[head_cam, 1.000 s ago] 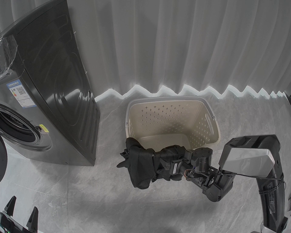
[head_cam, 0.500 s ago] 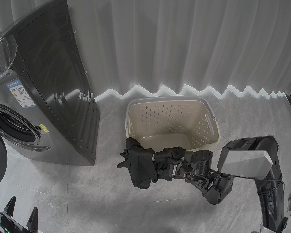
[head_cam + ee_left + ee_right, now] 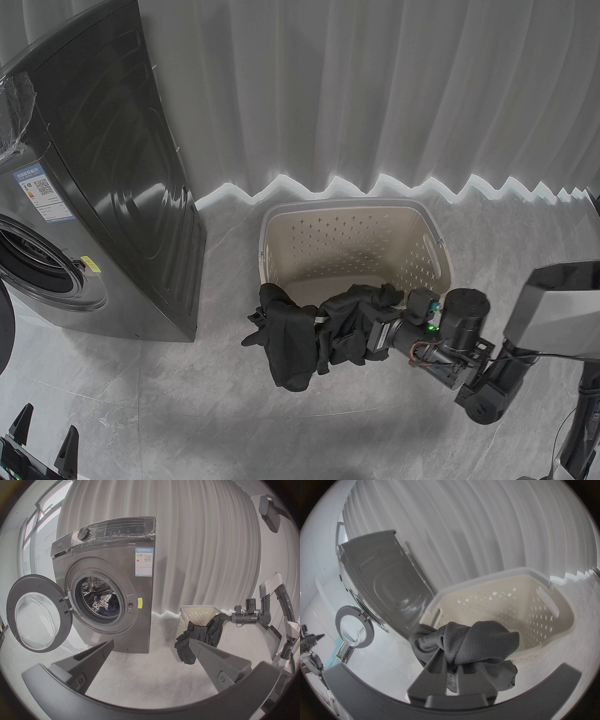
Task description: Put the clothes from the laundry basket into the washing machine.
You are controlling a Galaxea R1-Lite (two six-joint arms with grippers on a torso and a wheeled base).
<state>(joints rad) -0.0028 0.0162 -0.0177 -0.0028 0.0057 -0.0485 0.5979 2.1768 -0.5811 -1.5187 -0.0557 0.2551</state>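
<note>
- The right hand (image 3: 452,664) was clamped tight on a bunched fold of the black clothes (image 3: 290,344), just above the near rim of the laundry basket (image 3: 350,244).
- The black clothes lay draped over that near rim, at the corner toward the washing machine (image 3: 112,187). Most of the cloth hung down the basket's outer side. I could not tell whether its lower end touched the floor (image 3: 187,400).
- The laundry basket stood upright on the floor in front of the white curtain (image 3: 375,94), beside the washing machine but apart from it.
- The machine's round door (image 3: 34,617) stood swung wide open, and a dark garment (image 3: 107,606) lay inside the drum.
- The left hand (image 3: 149,644) hung low with its fingers spread wide apart, well away from the basket and facing the machine's front.
</note>
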